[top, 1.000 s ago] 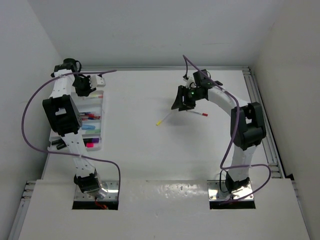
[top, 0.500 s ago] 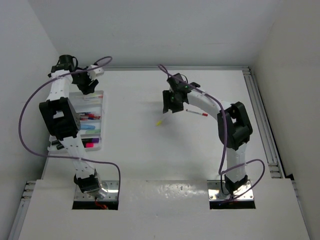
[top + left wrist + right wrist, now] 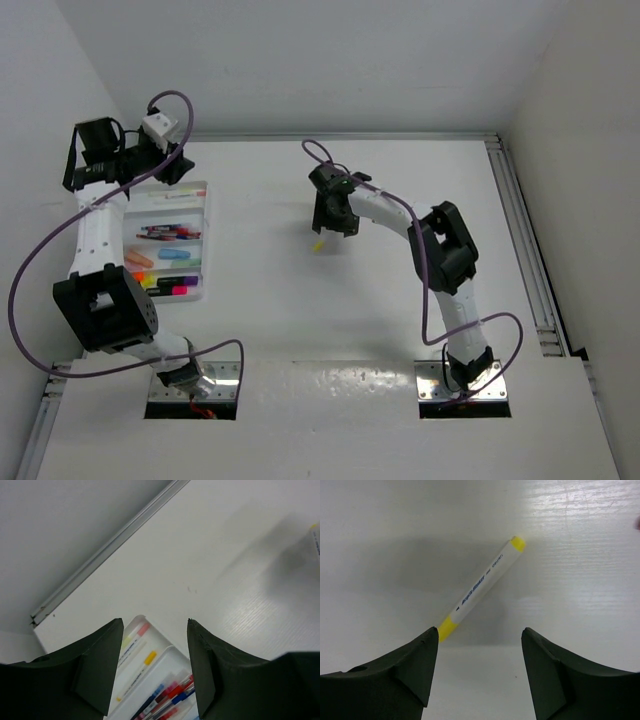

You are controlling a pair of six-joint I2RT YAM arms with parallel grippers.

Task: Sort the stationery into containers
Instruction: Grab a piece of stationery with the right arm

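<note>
Currently entered, from the jaws outward:

1. Right gripper [image 3: 480, 672]. The jaws are spread wide and nothing is clasped between them.

2. Yellow-capped pen [image 3: 482, 582]. It is laid flat on the white table [image 3: 580, 540], just ahead of the right jaws and untouched. It is slanted across the gap, with one cap close to the left jaw and the other farther ahead, toward the right jaw. It is judged light and stiff. The slim, smooth plastic barrel is likely to roll or slip under an uneven pinch. A hold at mid-barrel, on the printed section, is advised, with the jaws turned square to the pen's length. The capped ends are best avoided, since a pinch there could let the pen pivot.

3. Left gripper [image 3: 155, 675]. The jaws are parted with nothing between them.

4. Tray [image 3: 136, 619]. The compartmented white tray is seen directly beyond the left jaws, through their gap. It is well apart from the right jaws, off to their left.

5. Tray contents. A yellow-marked pen [image 3: 136, 676] is laid in one compartment. A bundle of red and blue pens [image 3: 170, 700] is laid in the compartment beside it.

6. Status. The yellow-capped pen is judged not yet sorted.
</note>
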